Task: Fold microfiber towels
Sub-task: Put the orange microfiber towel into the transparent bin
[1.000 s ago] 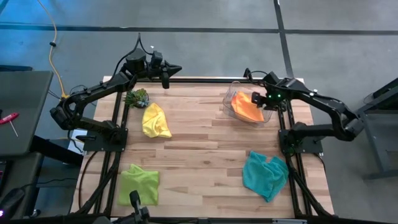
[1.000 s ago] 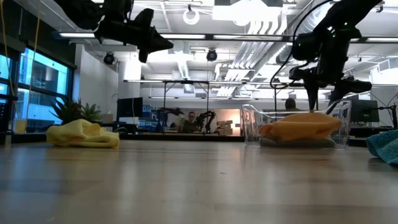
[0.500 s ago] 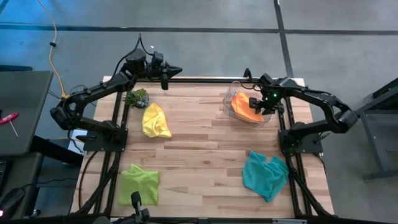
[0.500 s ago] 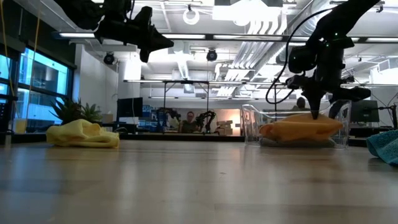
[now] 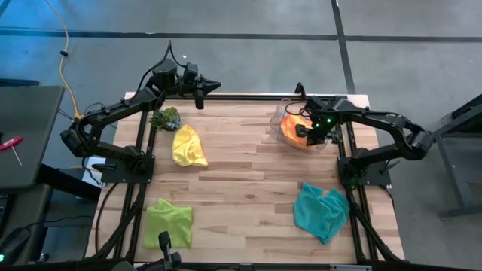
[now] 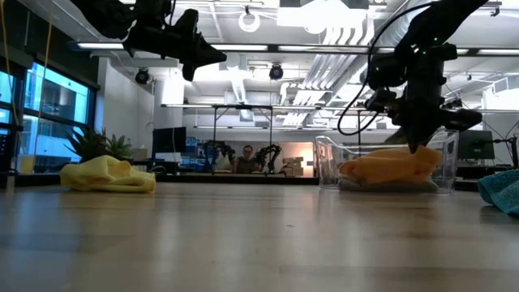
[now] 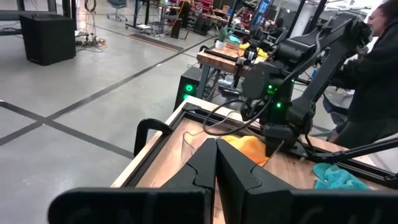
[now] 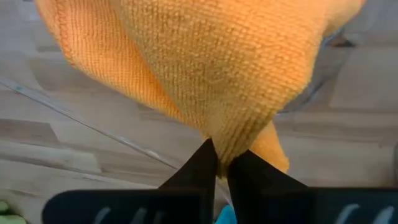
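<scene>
now that the right gripper (image 8: 217, 163) has pinched shut on the orange towel (image 5: 292, 125) inside the clear bin (image 5: 279, 135) at the tabletop's far right corner, letting go of it looks next; the left gripper (image 5: 202, 89) hangs closed, empty, over the far edge.

Can't really see much of the grey microfiber towel (image 6: 388, 186), it's just a thin dark strip squashed under the orange microfiber towel (image 6: 391, 166) in the clear plastic bin (image 6: 323, 161), right below the right gripper (image 6: 417, 148). From above, that gripper hides part of the orange one. In the low view the teal microfiber towel (image 6: 501, 190) beside it is chopped off by the frame edge.
</scene>
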Tool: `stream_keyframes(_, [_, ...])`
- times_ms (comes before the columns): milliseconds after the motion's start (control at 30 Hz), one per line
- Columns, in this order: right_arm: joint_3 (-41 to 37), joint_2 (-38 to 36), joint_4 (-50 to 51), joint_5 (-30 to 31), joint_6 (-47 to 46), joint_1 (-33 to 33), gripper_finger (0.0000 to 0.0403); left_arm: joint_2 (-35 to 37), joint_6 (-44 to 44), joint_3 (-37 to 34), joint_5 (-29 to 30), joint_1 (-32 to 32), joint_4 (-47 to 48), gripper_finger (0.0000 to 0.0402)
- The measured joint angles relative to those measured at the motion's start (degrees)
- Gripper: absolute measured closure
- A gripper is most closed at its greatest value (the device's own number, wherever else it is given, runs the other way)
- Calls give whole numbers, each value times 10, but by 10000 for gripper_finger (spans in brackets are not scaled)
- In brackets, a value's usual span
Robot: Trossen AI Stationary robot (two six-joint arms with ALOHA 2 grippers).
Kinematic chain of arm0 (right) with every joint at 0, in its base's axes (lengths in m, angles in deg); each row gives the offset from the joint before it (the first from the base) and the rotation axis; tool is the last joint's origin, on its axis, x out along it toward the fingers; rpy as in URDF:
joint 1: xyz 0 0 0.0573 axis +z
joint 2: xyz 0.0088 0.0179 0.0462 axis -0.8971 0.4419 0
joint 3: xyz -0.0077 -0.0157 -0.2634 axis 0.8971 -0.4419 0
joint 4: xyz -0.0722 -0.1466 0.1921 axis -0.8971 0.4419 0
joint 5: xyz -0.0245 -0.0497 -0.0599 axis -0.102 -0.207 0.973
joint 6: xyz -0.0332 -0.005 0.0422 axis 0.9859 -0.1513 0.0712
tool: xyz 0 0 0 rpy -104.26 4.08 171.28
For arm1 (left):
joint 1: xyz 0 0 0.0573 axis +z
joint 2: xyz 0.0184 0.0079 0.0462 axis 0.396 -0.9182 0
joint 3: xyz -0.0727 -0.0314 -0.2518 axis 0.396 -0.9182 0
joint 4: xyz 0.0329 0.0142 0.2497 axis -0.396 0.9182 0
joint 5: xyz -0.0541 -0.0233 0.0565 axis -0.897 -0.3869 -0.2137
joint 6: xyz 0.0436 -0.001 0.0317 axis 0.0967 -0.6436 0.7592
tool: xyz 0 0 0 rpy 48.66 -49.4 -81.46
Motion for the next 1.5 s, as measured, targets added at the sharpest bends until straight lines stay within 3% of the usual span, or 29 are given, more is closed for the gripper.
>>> stream_keyframes(200, [6, -8, 11, 13, -10, 3, 400, 0, 0, 0, 0, 0, 0, 401])
stream_keyframes(500, [103, -40, 63, 84, 40, -28, 371, 0, 0, 0, -7, 0, 5, 401])
stream_keyframes(733, [62, -40, 84, 82, 5, -28, 321, 0, 0, 0, -7, 0, 27, 402])
stream_keyframes(933, [22, -40, 73, 56, -31, -16, 311, 0, 0, 0, -7, 0, 29, 401])
stream_keyframes(1033, [23, -40, 73, 33, -33, -12, 311, 0, 10, 0, -7, 0, 29, 401])
stream_keyframes(1500, [105, -42, 148, 50, -2, -14, 311, 0, 19, 0, -7, 0, 28, 402])
